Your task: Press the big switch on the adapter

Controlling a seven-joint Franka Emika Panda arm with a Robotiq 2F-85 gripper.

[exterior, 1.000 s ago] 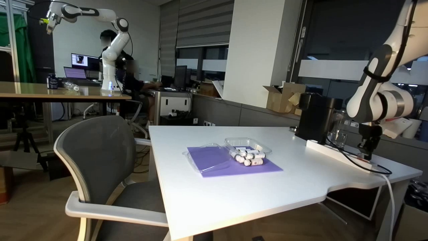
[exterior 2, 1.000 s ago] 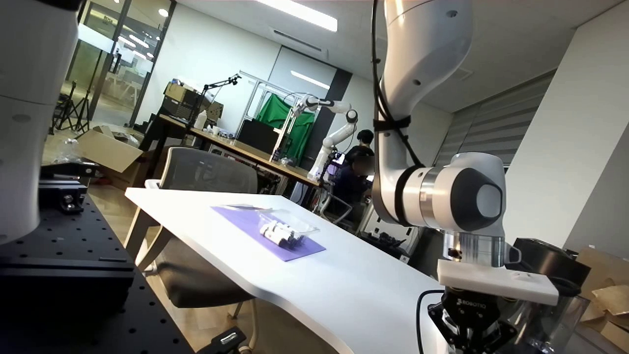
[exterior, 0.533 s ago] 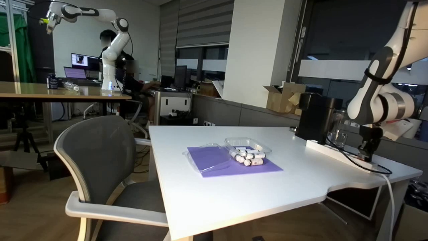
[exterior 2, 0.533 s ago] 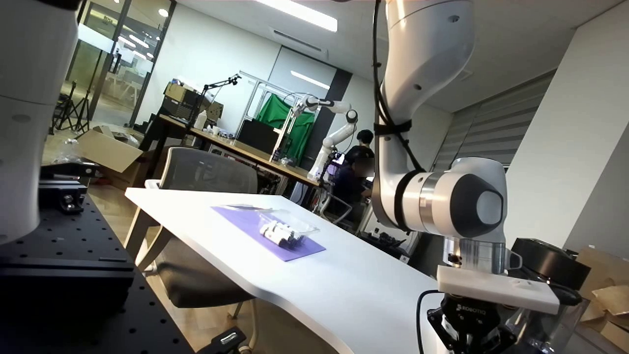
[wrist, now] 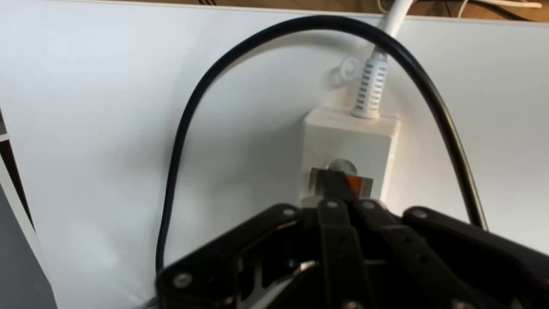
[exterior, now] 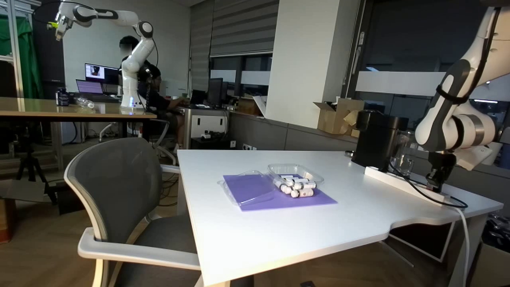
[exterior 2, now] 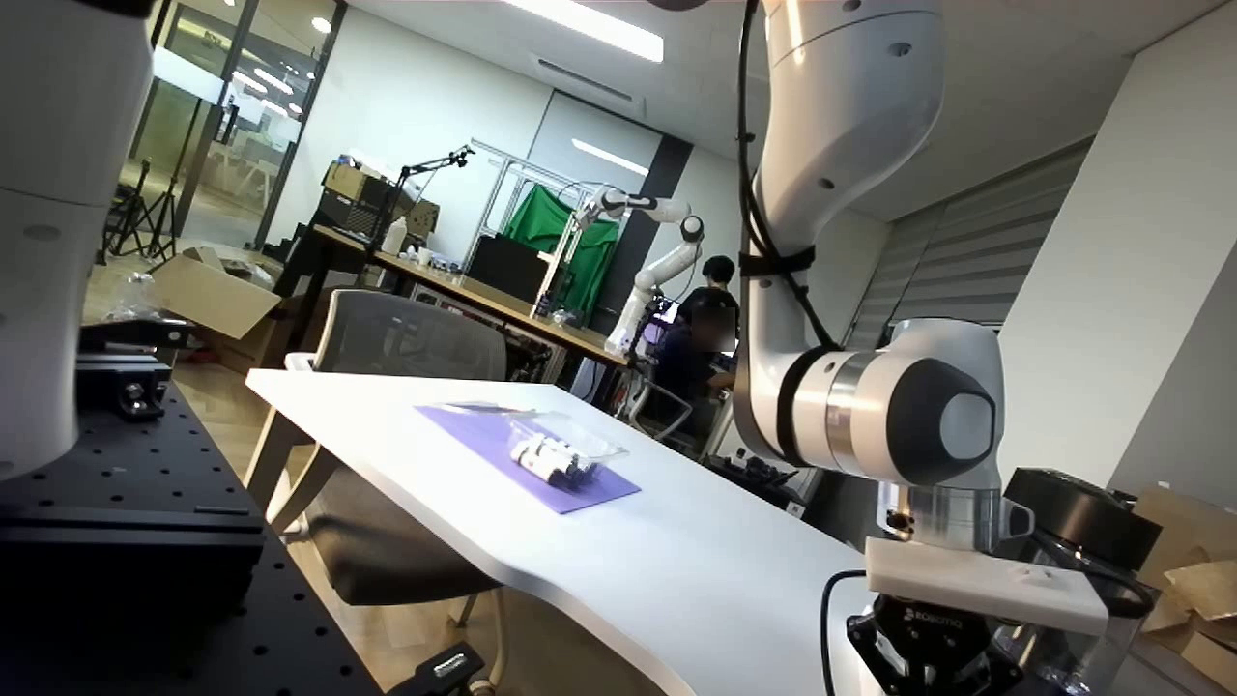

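The wrist view shows the white adapter (wrist: 349,143) on the table (wrist: 98,107), its orange switch (wrist: 355,185) partly hidden by the gripper (wrist: 338,183), whose fingertips meet; contact cannot be told. An exterior view shows the long strip cut off there, near a black machine (exterior: 372,139). A black cable (wrist: 181,131) loops round the corded end; a purple mat (exterior: 289,201) lies well apart.

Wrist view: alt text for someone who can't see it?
A closed black gripper hides part of the orange-brown switch on a white adapter; contact is unclear. A black cable arches around it, crossing over the adapter's white cord.
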